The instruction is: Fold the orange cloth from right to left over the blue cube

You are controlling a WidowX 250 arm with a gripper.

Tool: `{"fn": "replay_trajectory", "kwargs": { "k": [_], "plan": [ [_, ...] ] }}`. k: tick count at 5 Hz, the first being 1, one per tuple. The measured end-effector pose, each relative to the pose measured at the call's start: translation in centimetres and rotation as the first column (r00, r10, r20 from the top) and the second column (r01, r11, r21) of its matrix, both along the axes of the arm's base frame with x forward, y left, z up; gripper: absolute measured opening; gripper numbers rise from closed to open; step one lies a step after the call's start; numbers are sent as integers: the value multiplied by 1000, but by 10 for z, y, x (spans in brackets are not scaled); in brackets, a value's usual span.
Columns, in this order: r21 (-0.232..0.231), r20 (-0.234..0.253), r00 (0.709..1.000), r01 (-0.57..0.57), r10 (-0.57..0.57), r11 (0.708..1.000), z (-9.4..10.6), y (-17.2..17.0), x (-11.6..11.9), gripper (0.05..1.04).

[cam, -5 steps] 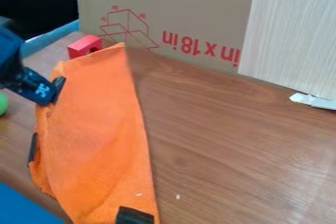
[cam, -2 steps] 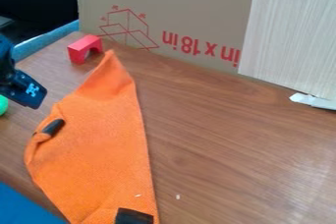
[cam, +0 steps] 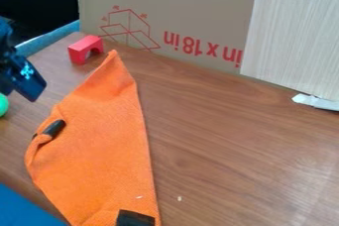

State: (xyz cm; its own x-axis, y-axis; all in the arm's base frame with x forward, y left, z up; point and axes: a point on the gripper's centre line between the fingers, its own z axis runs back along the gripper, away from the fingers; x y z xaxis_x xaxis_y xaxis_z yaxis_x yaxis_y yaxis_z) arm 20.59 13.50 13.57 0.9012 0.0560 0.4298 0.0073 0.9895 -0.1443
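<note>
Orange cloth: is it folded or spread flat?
Partly folded: the orange cloth narrows to a point at its far end, and its left edge is turned over beside a black patch.

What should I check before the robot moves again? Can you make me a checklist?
1. Gripper off the orange cloth: ok, some table shows between them.
2. Cloth smooth all over: not ok, its left edge is bunched up by a small black patch.
3. Cloth apart from the red block: ok, there is a gap beside its pointy top corner.
4. Red block standing on its legs: ok, like a little bridge.
5. Gripper apart from the green round thing: cannot tell, they look very close.
6. Big cardboard standing up: ok.
</note>
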Motion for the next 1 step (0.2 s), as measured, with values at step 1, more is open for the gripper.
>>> {"fn": "replay_trajectory", "kwargs": {
  "k": [1],
  "plan": [
    [-6,-103,990,100,-100,995,19,3,8,1001]
  ]
}}
